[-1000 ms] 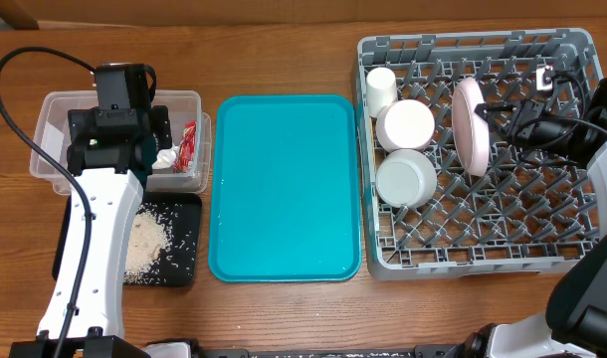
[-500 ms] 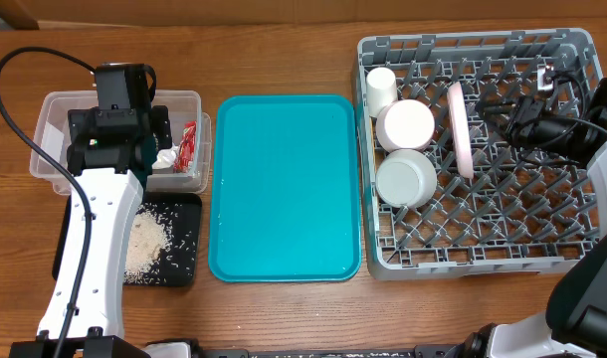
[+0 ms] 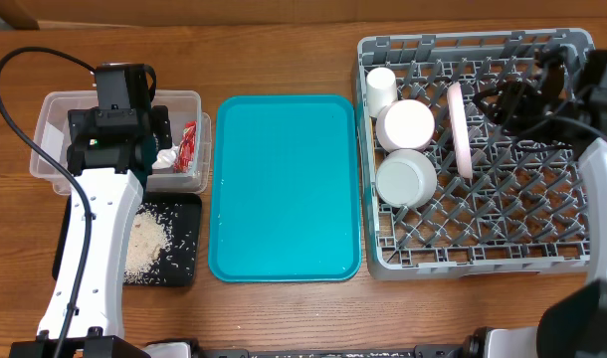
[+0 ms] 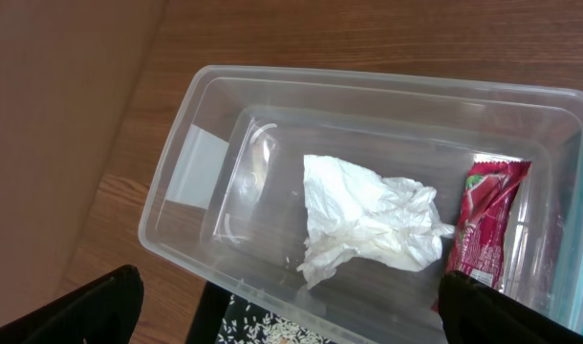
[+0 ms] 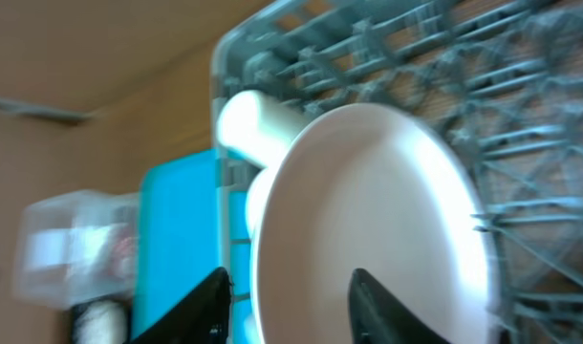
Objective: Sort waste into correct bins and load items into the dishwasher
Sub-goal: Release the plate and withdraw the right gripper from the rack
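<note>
As it stands on edge, plate (image 3: pixel 461 129): likely stiff, slick, breakable; take its top rim.
Right claw (image 5: pixel 290 289): parted, empty, beside plate.
Left claw (image 4: pixel 293 311): wide, empty.

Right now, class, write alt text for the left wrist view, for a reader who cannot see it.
A clear tub holds a crumpled white tissue with a red wrapper to its right. The left arm's fingers sit wide apart at the bottom corners, holding nothing; a black tray with rice shows below the tub.
</note>
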`<state>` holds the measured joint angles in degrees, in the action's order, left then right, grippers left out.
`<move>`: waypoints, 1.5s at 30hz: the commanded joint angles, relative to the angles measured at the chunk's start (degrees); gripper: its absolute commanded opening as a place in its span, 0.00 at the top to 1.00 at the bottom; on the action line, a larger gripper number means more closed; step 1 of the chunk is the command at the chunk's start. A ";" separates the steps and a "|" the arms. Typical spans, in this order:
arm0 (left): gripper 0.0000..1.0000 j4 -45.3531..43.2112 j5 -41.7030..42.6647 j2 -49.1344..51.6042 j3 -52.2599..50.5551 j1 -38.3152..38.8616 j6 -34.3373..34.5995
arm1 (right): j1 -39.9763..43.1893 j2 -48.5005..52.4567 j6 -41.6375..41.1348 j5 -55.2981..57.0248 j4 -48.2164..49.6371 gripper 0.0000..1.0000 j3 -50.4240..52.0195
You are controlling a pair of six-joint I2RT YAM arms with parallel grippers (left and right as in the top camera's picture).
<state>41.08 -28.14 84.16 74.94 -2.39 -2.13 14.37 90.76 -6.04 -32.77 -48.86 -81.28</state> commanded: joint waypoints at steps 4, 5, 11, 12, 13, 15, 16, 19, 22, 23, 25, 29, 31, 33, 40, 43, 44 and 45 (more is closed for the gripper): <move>0.00 -0.17 -0.76 -0.63 0.94 -0.20 -1.11 | -9.94 -2.69 0.28 27.78 -0.37 0.60 -3.17; 0.00 -0.17 -0.74 -0.63 0.94 -0.20 -1.11 | -11.76 -2.69 0.35 28.24 0.15 0.59 -3.54; 0.00 -0.17 -0.76 -0.63 0.94 -0.20 -1.11 | -20.37 -2.69 1.66 29.53 2.99 0.58 -4.70; 0.00 -0.17 -0.76 -0.63 0.94 -0.20 -1.11 | -21.46 -2.69 1.68 30.25 3.13 0.58 -4.70; 0.00 -0.17 -0.74 -0.63 0.94 -0.20 -1.11 | -22.53 -2.67 1.73 30.86 3.06 0.58 -4.68; 0.00 -0.17 -0.74 -0.63 0.94 -0.20 -1.11 | -23.89 -2.67 1.73 31.23 2.32 0.50 -4.63; 0.00 -0.17 -0.76 -0.63 0.94 -0.20 -1.11 | -24.30 -2.67 1.68 31.19 1.55 0.00 -4.63; 0.00 -0.17 -0.76 -0.63 0.94 -0.20 -1.11 | -24.68 -2.67 1.53 31.21 -0.70 0.00 -4.61; 0.00 -0.17 -0.74 -0.63 0.94 -0.20 -1.11 | -24.65 -2.67 1.53 31.23 -1.42 0.00 -4.61; 0.00 -0.17 -0.76 -0.63 0.94 -0.20 -1.11 | -24.65 -2.67 1.53 31.23 -1.42 0.00 -4.61; 0.00 -0.17 -0.76 -0.63 0.94 -0.22 -1.11 | -24.65 -2.67 1.53 31.21 -1.42 0.00 -4.61; 0.00 -0.17 -0.74 -0.63 0.94 -0.20 -1.11 | -24.65 -2.67 1.53 31.21 -1.42 0.00 -4.61; 0.00 -0.17 -0.76 -0.63 0.94 -0.20 -1.11 | -24.65 -2.67 1.53 31.21 -1.42 0.00 -4.61; 0.00 -0.17 -0.76 -0.63 0.94 -0.20 -1.11 | -24.65 -2.67 1.53 31.21 -1.42 0.00 -4.61; 0.00 -0.17 -0.74 -0.63 0.94 -0.20 -1.11 | -24.65 -2.67 1.53 31.21 -1.42 0.00 -4.61; 0.00 -0.17 -0.76 -0.63 0.94 -0.20 -1.11 | -24.65 -2.51 1.53 31.21 -1.44 0.00 -4.57; 0.00 -0.17 -0.76 -0.63 0.94 -0.20 -1.11 | -24.63 -2.60 1.53 31.26 -1.42 0.00 -4.57; 0.00 -0.17 -0.76 -0.63 0.94 -0.20 -1.11 | -24.65 -3.08 1.53 31.21 -1.44 0.00 -4.57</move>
<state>41.08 -28.14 84.16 74.94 -2.39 -2.13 -10.22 89.08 -4.47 -2.09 -50.52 -84.25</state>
